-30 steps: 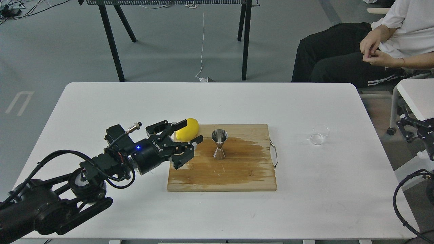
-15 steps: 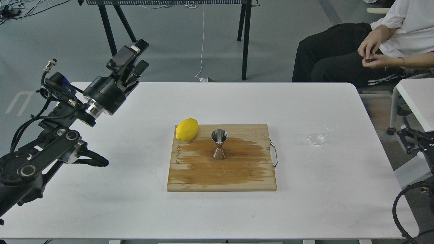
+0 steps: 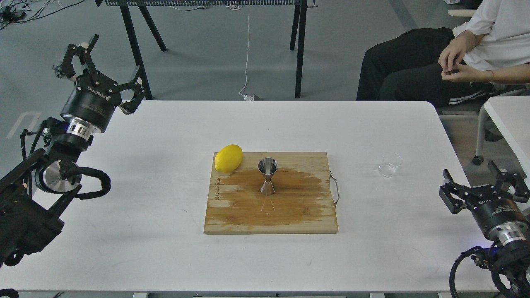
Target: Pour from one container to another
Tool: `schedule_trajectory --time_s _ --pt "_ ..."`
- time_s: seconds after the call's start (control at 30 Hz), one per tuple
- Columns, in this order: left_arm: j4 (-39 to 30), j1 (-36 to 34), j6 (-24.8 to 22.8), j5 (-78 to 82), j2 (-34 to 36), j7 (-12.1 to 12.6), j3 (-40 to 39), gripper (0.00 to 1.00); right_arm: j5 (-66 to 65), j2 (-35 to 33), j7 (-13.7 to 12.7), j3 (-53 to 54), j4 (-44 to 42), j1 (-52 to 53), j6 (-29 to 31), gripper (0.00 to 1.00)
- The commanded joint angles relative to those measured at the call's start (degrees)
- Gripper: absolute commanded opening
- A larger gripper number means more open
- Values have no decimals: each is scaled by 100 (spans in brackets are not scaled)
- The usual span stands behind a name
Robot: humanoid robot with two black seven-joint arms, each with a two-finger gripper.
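The clear glass cup (image 3: 390, 164) stands on the white table (image 3: 165, 124) to the right of the wooden cutting board (image 3: 290, 215). On the board's middle the steel jigger (image 3: 267, 176) stands upright. My left gripper (image 3: 108, 62) is raised over the table's far left corner, open and empty, far from both. My right gripper (image 3: 475, 183) has come in at the table's right edge, open and empty, a little below and right of the cup.
A yellow lemon (image 3: 228, 158) lies on the board's far left corner. A dark wet stain spreads over the board. A metal handle (image 3: 335, 189) sticks out on the board's right side. A seated person (image 3: 447, 62) is at the back right.
My left arm swung away from the lemon and board up to the far left corner, turning its gripper upward. My right gripper has come into view at the right edge.
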Motion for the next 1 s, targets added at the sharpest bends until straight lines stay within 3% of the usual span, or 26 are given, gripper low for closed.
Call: schedule_trajectory --time_s 0.0,0.6,0.97 --pt "500 -34 -44 -415 -198 478 -118 100 -20 136 -76 -83 -28 241 -380 100" --pt "686 -105 -123 -477 -207 443 -144 100 -38 1446 -102 -1049 -2514 2069 -275 100" --pt "677 -105 -141 -460 -146 522 -127 100 -108 1859 -102 -1252 -3560 2720 -337 98"
